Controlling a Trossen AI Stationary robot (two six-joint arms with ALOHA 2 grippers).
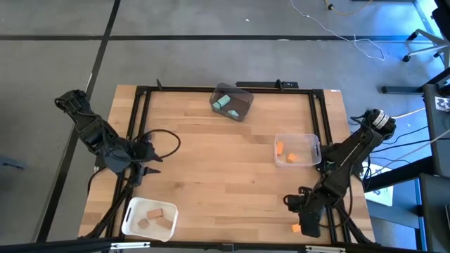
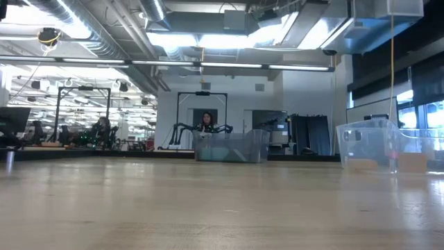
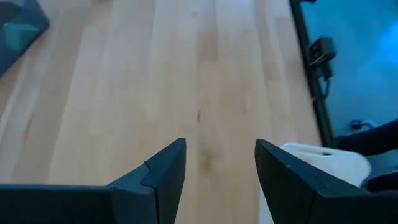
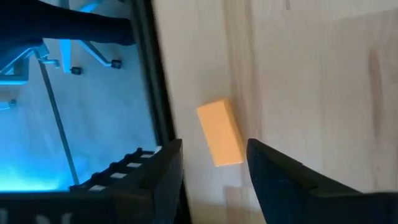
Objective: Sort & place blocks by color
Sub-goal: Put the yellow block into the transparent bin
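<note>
Mostly sorted, judging by how things lie: three teal-green blocks inside the dark grey bin at the far middle of the table; two orange blocks in the clear bin toward the right; three pale tan blocks in the white bin at the near left corner. Still out: one orange block lying flat on the table's near right edge, just beside the black frame rail, well apart from the clear bin; apparently the last piece left to place, since no other loose blocks show on the tabletop. Right gripper poised at that block, fingers part open above it, nothing gripped yet; closing, lifting and carrying to the clear bin remaining to be done. Left gripper parked at the left side of the table, near the white bin, fingers part open and empty over bare wood.
</note>
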